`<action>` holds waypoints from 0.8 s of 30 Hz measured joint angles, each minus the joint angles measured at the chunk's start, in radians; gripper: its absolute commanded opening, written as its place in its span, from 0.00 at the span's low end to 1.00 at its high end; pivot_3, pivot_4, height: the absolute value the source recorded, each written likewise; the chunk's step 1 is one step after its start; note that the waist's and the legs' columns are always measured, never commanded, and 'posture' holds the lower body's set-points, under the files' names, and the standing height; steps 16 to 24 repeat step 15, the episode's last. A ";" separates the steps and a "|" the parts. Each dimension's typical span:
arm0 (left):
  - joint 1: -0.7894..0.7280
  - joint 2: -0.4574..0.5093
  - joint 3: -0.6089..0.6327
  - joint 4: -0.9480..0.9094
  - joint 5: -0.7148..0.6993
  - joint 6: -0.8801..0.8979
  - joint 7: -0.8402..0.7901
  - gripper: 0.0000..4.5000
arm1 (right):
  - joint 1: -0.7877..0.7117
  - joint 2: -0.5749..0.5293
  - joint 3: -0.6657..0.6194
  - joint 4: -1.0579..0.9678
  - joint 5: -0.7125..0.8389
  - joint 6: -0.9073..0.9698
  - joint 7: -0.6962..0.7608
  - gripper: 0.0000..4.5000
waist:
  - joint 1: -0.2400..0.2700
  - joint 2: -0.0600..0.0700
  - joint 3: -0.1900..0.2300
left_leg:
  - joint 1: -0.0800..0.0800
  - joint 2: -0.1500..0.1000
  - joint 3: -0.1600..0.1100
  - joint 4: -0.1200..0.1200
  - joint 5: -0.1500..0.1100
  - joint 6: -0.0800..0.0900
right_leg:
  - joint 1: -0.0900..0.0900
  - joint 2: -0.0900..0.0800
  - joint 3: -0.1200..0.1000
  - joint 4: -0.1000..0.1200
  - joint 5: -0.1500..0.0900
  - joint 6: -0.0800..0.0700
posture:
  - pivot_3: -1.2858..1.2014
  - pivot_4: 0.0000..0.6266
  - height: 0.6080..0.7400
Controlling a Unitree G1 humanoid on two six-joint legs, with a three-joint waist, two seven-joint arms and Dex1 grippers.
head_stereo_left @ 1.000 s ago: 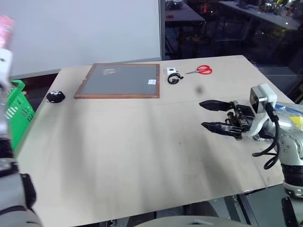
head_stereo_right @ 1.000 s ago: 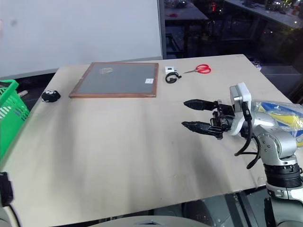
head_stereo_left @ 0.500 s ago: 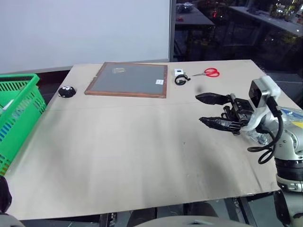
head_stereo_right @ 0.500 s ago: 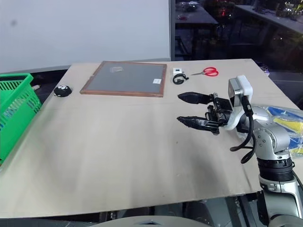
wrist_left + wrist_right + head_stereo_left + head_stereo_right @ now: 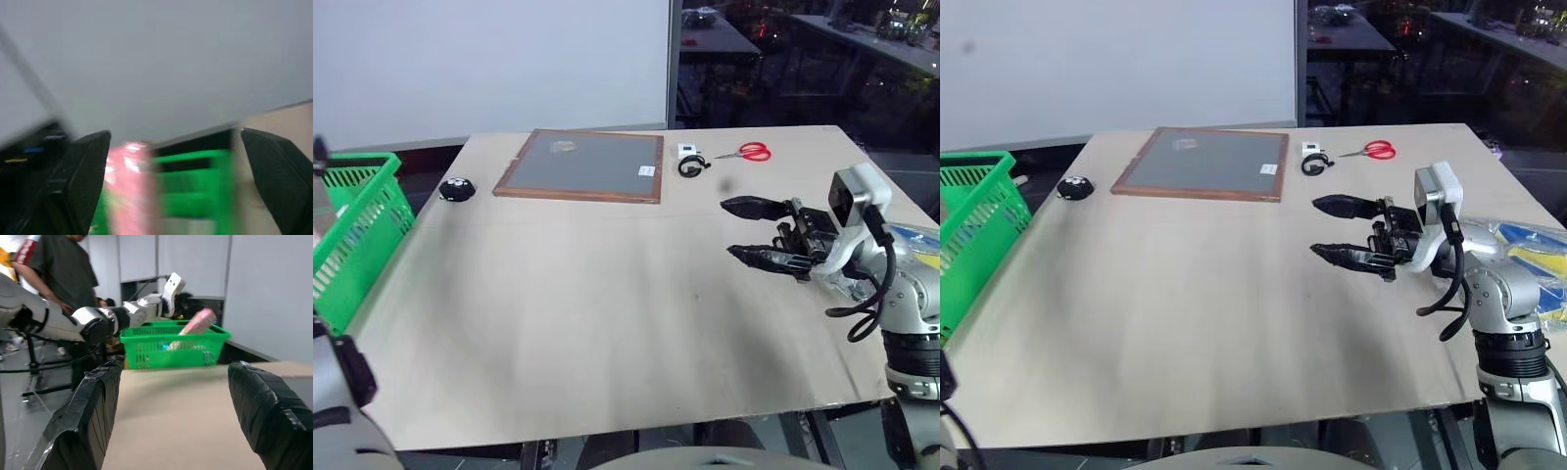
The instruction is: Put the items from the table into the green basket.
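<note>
The table, a broad beige slab, lies mostly bare, its whole near half open from edge to edge. The green basket stands off the table's edge at nine o'clock, cut off by the frame in the head views; from the right wrist view its full front shows, with the long pink patterned box leaning out over the rim at an angle and something pale and hard to make out lying lower inside. The wood-framed grey board lies flat at about eleven o'clock near the far edge, a small black object just beyond its end toward the basket. The clear plastic bag with blue-and-yellow contents sits at three o'clock, largely hidden behind the right arm. The right gripper is held level above the table at about two o'clock, pointing toward the basket side, its jaws spread and empty. The left gripper is at the basket, its black fingers parted wide, with the blurred pink box and green lattice between them; no contact with the box can be made out. Red-handled scissors lie at one o'clock by the far edge, a small white-and-black item between them and the board.
</note>
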 measured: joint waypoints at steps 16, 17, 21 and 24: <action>0.688 -0.371 -0.215 -0.882 -0.255 0.361 -0.312 0.99 | 0.226 0.030 0.082 0.241 -0.452 -0.380 -0.162 0.82 | -0.027 0.002 -0.001 | 0.004 0.001 0.004 0.001 0.000 0.001 | 0.001 0.002 0.007 0.001 -0.002 0.002 | 0.52 0.00 1.00; 0.688 -0.371 -0.215 -0.882 -0.255 0.361 -0.312 0.99 | 0.226 0.030 0.082 0.241 -0.452 -0.380 -0.162 0.82 | -0.027 0.002 -0.001 | 0.004 0.001 0.004 0.001 0.000 0.001 | 0.001 0.002 0.007 0.001 -0.002 0.002 | 0.52 0.00 1.00; 0.688 -0.371 -0.215 -0.882 -0.255 0.361 -0.312 0.99 | 0.226 0.030 0.082 0.241 -0.452 -0.380 -0.162 0.82 | -0.027 0.002 -0.001 | 0.004 0.001 0.004 0.001 0.000 0.001 | 0.001 0.002 0.007 0.001 -0.002 0.002 | 0.52 0.00 1.00; 0.688 -0.371 -0.215 -0.882 -0.255 0.361 -0.312 0.99 | 0.226 0.030 0.082 0.241 -0.452 -0.380 -0.162 0.82 | -0.027 0.002 -0.001 | 0.004 0.001 0.004 0.001 0.000 0.001 | 0.001 0.002 0.007 0.001 -0.002 0.002 | 0.52 0.00 1.00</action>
